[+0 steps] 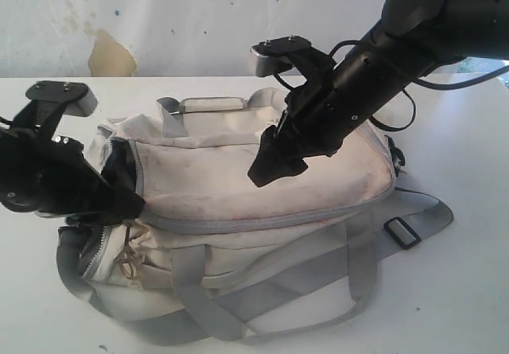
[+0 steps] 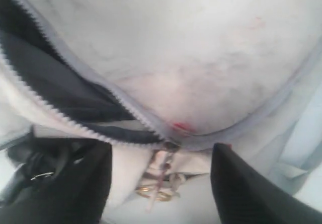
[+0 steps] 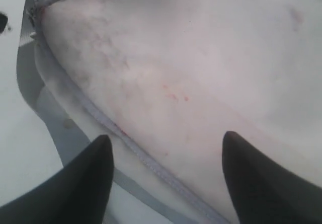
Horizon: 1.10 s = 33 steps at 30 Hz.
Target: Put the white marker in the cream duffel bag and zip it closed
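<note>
Your left gripper (image 2: 162,151), spread, straddles the zipper pull (image 2: 160,176) at the cream duffel bag's (image 1: 238,179) 9 o'clock end, zip partly open; right gripper (image 3: 166,136) spread above its top.

A white counter (image 1: 465,290) fills the lower part of the exterior view, from nine o'clock round through six to three, smooth and matte, with a tiny dark speck (image 1: 102,346) near seven o'clock. Behind it, across the twelve o'clock band, stands a pale wall (image 1: 207,12), scuffed and unevenly painted. At about eleven o'clock a tan patch (image 1: 109,56) of bare surface sits just above the counter's far edge, with brownish stains (image 1: 75,16) above it and small blue flecks (image 1: 117,12) nearby. The light is bright and even, washing the counter nearly white and leaving only soft, faint shadows
</note>
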Tool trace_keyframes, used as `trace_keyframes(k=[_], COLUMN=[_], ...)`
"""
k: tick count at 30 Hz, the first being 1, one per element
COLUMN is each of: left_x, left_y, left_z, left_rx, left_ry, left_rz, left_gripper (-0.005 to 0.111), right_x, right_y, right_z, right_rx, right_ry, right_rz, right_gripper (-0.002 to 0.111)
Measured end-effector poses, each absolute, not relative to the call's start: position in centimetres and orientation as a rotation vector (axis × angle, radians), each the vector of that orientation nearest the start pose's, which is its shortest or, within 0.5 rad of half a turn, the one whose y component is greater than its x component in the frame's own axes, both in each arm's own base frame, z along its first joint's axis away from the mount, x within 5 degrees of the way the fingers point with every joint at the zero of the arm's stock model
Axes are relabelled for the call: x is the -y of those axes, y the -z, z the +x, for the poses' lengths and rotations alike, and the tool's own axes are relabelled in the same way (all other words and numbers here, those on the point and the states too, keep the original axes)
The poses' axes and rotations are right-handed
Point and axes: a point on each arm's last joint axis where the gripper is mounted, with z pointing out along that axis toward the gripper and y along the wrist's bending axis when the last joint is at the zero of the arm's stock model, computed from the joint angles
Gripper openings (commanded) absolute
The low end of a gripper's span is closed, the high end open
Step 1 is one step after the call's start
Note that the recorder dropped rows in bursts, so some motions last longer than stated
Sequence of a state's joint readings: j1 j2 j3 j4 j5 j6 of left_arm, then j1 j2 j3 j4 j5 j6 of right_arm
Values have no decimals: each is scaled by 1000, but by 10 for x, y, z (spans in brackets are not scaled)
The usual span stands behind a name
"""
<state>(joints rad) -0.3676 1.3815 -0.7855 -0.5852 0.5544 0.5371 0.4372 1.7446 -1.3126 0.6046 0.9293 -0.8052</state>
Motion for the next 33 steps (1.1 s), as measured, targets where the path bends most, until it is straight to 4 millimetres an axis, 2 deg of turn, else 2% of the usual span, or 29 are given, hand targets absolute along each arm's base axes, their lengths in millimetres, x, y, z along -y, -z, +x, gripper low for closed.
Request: trace_keyframes(k=[2, 5, 8, 11, 16, 20, 22, 27, 30, 33], left_x=[113, 101, 89, 84, 93, 102, 106, 114, 117, 119], left_y=[-234, -241, -249, -249, -228, -216, -215, -227, -230, -220], left_z=[240, 250, 261, 269, 284, 296, 302, 315, 320, 326], left_rx=[-2531, -2554, -2525, -2534, -2644, -2688, -2699, -2657, -2639, -2658], left_ry=[433, 369, 348, 360, 466, 561, 612, 710, 736, 742], left_rz=[540, 354, 217, 140, 65, 0, -33, -70, -64, -66], left_gripper=[81, 79, 79, 79, 79, 79, 74, 52, 51, 51], right_x=[-191, -192, -197, -204, -214, -215, -215, -215, -215, -215], right_y=[-255, -255, -255, -255, -255, -255, -255, -255, -255, -255], right_z=[309, 307, 304, 299, 291, 291, 291, 291, 291, 291], right_rx=[-2364, -2333, -2307, -2284, -2263, -2264, -2264, -2264, -2264, -2264], right_ry=[-646, -639, -638, -645, -661, -664, -664, -664, -664, -664], right_rz=[-1278, -1333, -1379, -1427, -1471, -1476, -1476, -1476, -1476, -1476], right_gripper=[58, 58, 58, 58, 58, 58, 58, 58, 58, 58])
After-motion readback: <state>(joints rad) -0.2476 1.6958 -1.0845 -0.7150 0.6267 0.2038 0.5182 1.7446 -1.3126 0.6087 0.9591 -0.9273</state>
